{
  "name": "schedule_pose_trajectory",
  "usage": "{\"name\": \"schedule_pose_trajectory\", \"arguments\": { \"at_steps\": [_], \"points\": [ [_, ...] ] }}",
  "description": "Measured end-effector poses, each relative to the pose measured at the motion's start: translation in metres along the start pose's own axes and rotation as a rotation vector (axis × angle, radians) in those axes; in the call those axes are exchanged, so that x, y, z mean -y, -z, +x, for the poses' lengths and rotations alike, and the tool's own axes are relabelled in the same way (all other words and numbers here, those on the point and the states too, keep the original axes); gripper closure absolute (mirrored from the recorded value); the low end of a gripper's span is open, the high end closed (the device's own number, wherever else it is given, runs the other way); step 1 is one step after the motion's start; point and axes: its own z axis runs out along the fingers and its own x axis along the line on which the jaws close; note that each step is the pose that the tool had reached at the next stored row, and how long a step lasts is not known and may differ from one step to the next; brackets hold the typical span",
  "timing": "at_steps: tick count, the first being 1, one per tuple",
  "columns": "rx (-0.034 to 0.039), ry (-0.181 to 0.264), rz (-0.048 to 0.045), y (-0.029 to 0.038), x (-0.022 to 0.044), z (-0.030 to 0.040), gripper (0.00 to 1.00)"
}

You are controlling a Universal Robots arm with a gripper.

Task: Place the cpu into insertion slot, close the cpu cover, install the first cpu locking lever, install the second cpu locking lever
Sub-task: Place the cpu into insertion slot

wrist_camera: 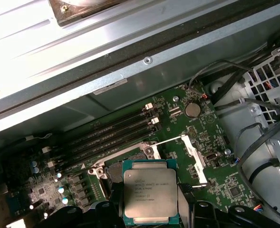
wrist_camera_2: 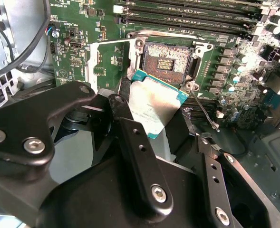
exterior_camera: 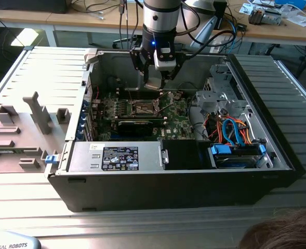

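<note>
My gripper [exterior_camera: 155, 85] hangs inside the open computer case, just above the motherboard [exterior_camera: 176, 122]. It is shut on the cpu [wrist_camera_2: 151, 102], a flat square chip with a silvery top and green edge, also seen from above in the first wrist view [wrist_camera: 149, 194]. The chip hovers tilted over the near edge of the insertion slot [wrist_camera_2: 166, 59], a dark square socket with a metal rim, partly hidden behind the chip in the first wrist view [wrist_camera: 112, 172]. The cpu cover [wrist_camera: 193, 153] stands swung open beside the socket. A thin locking lever [wrist_camera_2: 204, 111] sticks out, unlatched.
Long black memory slots [wrist_camera_2: 187, 14] run beside the socket. A black card [exterior_camera: 137, 124], power supply [exterior_camera: 116, 155], cable bundle [exterior_camera: 230, 129] and drive cage [exterior_camera: 220, 91] crowd the case. Grey fixtures [exterior_camera: 33, 111] stand at the exterior view's left. A person's hair [exterior_camera: 280, 233] shows in the corner.
</note>
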Motion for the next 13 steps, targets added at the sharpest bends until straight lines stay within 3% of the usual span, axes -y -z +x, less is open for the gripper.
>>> {"name": "schedule_pose_trajectory", "arguments": {
  "at_steps": [13],
  "points": [
    [0.0009, -0.01, -0.0002, -0.0002, 0.0001, 0.0, 0.46]
  ]
}}
